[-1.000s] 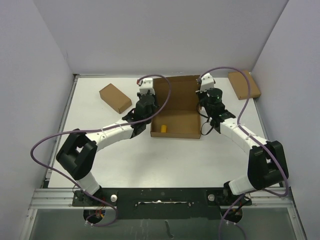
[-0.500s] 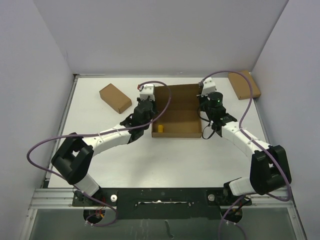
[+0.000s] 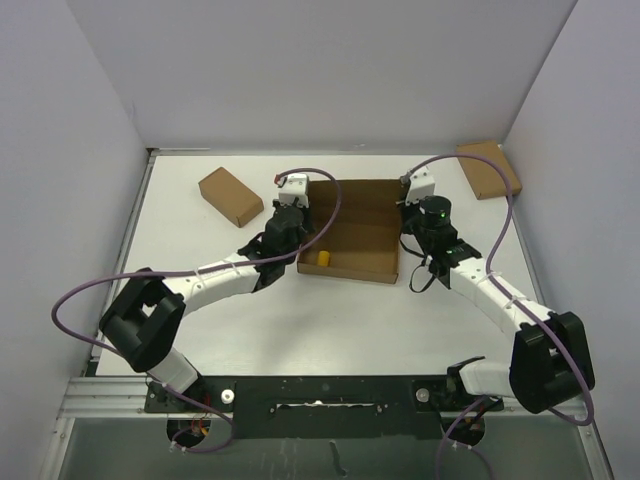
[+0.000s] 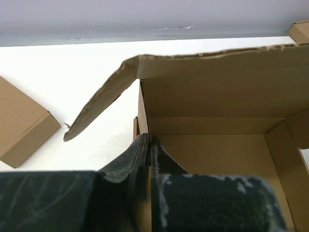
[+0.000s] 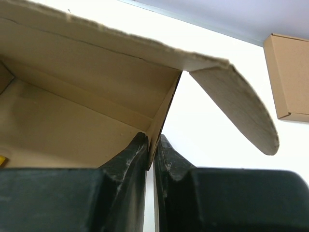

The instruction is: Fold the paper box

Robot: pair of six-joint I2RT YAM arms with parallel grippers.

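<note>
— The left gripper [image 4: 149, 142] has its fingers pressed together on the left side flap [image 4: 143, 108] of the paper box's lid, one finger inside and one outside. What is the other doing?

— The right gripper [image 5: 152, 141] does the same on the right side flap [image 5: 165, 107]: a thin pinch on the cardboard edge, nothing else between the fingers.

— So where does the box lie?

— On the table [image 3: 330, 320], in its far middle, straight ahead of the two arms and between them. Its long axis runs left to right, so each arm has the end wall nearest to it. Neither arm is nearer to the box as a whole.

— And the lid?

— The lid [image 4: 212, 60] rises from the far long edge, held at its sides by both grippers, tipped over the tray. Its left ear flap [image 4: 96, 108] and right ear flap [image 5: 241, 104] splay outward past the walls.

— Then the lid likely has to come toward the arms?

— Probably, with the ears going inside the walls. A small yellow object [image 3: 323, 258] sits in the tray near the left wall. Two smaller boxes, one far left [image 3: 230, 195] and one far right [image 3: 488, 168], lie well apart from it all.
</note>
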